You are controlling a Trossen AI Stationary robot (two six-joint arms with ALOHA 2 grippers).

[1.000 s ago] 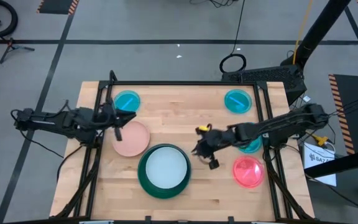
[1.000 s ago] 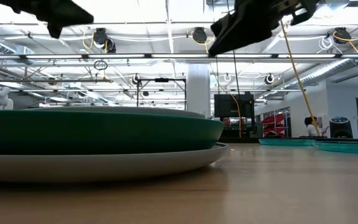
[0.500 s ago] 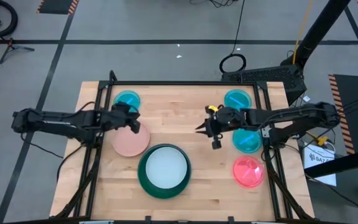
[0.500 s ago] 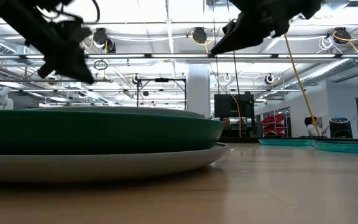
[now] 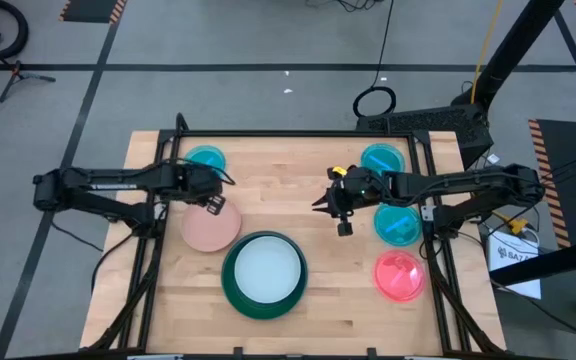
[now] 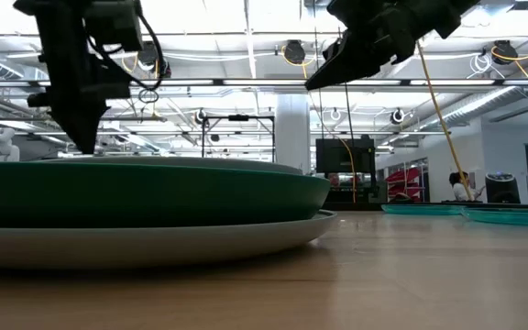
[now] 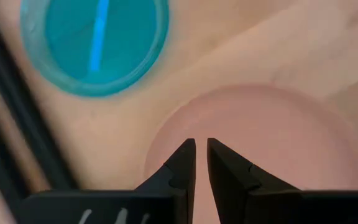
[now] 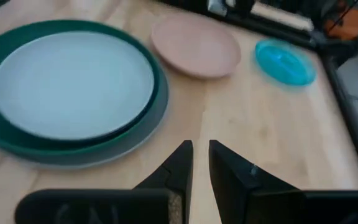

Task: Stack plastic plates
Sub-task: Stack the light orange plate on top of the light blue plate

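High view: we see the L gripper [image 5: 213, 203] now sitting over the far edge of the salmon-pink plate [image 5: 209, 224], fingers nearly together w/ only a thin slit, nothing held. Half a sec ago it was at about the same spot, a full sec ago much higher up, so the L arm has come down toward that plate. R gripper [image 5: 340, 214] hangs over bare wood mid-table, fingers also almost together and empty; it has pulled up from nearer the green plate and barely moved in the last half sec.

Plate layout: pale blue-white plate [image 5: 265, 270] nested in the dark green plate [image 5: 228, 288], w/ a grey plate [image 8: 143, 143] under it per R wrist view. Loose ones: cyan plate [image 5: 204, 162] far L, two cyan plates [image 5: 383, 163] and [image 5: 398, 225] on the R, pink-red plate [image 5: 400, 276] near R.

We judge the stack is started, salmon-pink likely next; L gripper needs to open before gripping the rim.
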